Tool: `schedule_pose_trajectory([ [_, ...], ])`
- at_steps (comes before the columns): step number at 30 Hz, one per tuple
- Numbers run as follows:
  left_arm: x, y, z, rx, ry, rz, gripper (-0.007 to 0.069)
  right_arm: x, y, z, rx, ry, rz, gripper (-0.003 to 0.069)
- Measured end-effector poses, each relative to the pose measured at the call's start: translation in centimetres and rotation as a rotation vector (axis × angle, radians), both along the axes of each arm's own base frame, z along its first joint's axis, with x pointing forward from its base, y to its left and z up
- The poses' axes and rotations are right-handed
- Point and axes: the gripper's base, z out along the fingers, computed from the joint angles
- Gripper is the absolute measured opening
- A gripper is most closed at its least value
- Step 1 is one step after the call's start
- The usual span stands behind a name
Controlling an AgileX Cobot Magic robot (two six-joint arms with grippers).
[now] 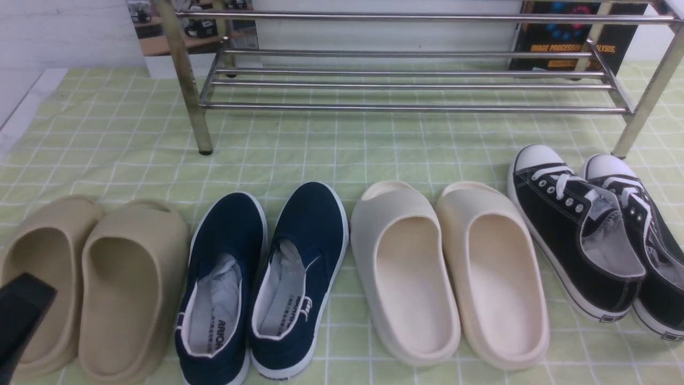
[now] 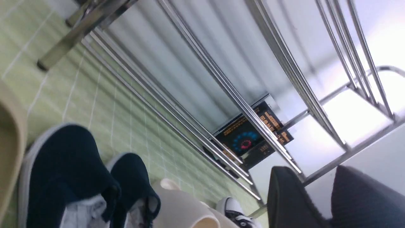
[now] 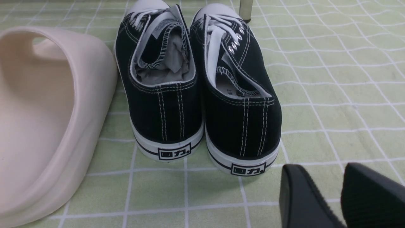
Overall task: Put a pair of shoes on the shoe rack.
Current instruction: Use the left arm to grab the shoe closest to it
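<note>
Plainly parted and empty on both sides. Left gripper (image 2: 311, 172) with a moderate gap between its black fingers, gripping nothing; in the front view only a dark corner at the lower-left edge, overlapping the tan slides (image 1: 128, 283), contact impossible to judge. Right gripper (image 3: 321, 171) likewise apart, near the heels of the black lace-up sneakers (image 3: 196, 95); outside the front view. Navy pair of shoes (image 1: 307, 230) on the green checked cloth (image 1: 299, 149), between the tan slides and the cream slides (image 1: 406, 267), well short of the shoe rack (image 1: 406, 107). Heel lettering partly cut off; rack's upper part cropped.
</note>
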Motion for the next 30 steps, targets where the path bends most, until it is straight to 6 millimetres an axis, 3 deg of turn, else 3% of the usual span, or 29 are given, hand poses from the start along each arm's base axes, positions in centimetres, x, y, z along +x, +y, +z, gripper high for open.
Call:
schedule_pose_trajectory([
  [3, 1.2, 0.1, 2.2, 0.22, 0.139, 0.01, 0.0134, 0.0, 0.0, 0.0, 0.0, 0.0, 0.0, 0.0239],
  [5, 1.8, 0.4, 2.5, 0.301, 0.23, 0.017, 0.0094, 0.0, 0.0, 0.0, 0.0, 0.0, 0.0, 0.0239],
  [7, 3.7, 1.2, 3.9, 0.459, 0.463, 0.045, 0.001, 0.0, 0.0, 0.0, 0.0, 0.0, 0.0, 0.0239],
  [9, 4.8, 1.9, 4.5, 0.544, 0.599, 0.064, -0.0013, 0.0, 0.0, 0.0, 0.0, 0.0, 0.0, 0.0239],
  [14, 8.3, 3.2, 5.8, 0.712, 0.925, 0.068, -0.0013, 0.0, 0.0, 0.0, 0.0, 0.0, 0.0, 0.0239],
  [18, 10.9, 2.3, 5.7, 0.765, 0.997, -0.018, -0.0013, 0.0, 0.0, 0.0, 0.0, 0.0, 0.0, 0.0239],
  [20, 12.9, 0.8, 4.9, 0.797, 1.038, -0.117, -0.0012, 0.0, 0.0, 0.0, 0.0, 0.0, 0.0, 0.0239],
  [24, 15.2, -1.9, 2.8, 0.822, 1.099, -0.254, 0.007, 0.0, 0.0, 0.0, 0.0, 0.0, 0.0, 0.0239],
  [27, 16.8, -3.8, 1.2, 0.812, 1.115, -0.327, 0.02, 0.0, 0.0, 0.0, 0.0, 0.0, 0.0, 0.0239],
  [28, 17.0, -4.0, 1.0, 0.816, 1.12, -0.334, 0.0209, 0.0, 0.0, 0.0, 0.0, 0.0, 0.0, 0.0239],
  [30, 18.3, -5.4, -0.4, 0.807, 1.122, -0.374, 0.0321, 0.0, 0.0, 0.0, 0.0, 0.0, 0.0, 0.0239],
])
